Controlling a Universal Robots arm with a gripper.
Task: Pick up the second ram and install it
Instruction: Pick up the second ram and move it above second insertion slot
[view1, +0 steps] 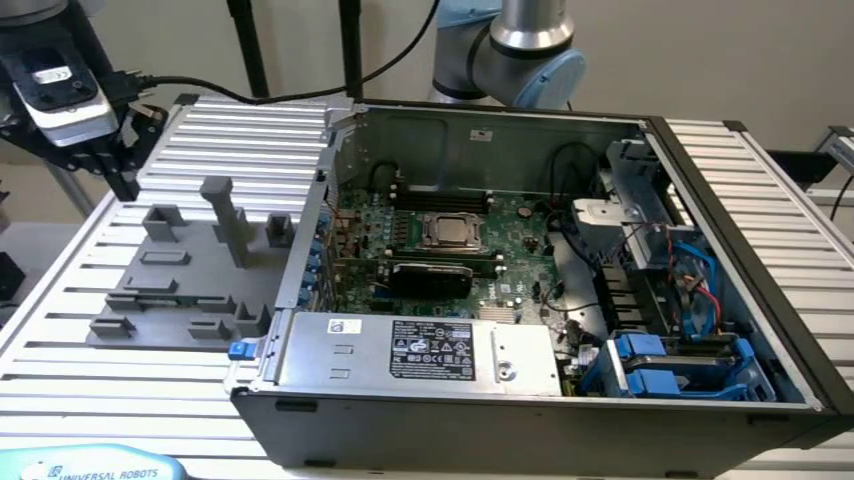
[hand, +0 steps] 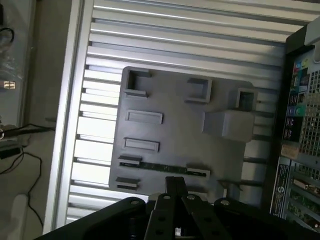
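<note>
Gripper — fingers pressed together, nothing held — hangs over the grey tray at the left of the exterior frame, beside the open computer case. I see the green memory stick lying flat on that tray, seated between two small blocks, clear of the gripper.

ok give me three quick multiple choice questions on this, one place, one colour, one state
1. Where is the second ram? A on the motherboard B in the grey holder C on the power supply
2. What colour are the drive brackets in the computer case? A red B yellow C blue
3. The computer case is: A open B shut C wrapped
Answers: 1 B, the green stick lies in the holder's slots, clear of the pincer. 2 C, they show blue. 3 A, its inside is bare to view.
</note>
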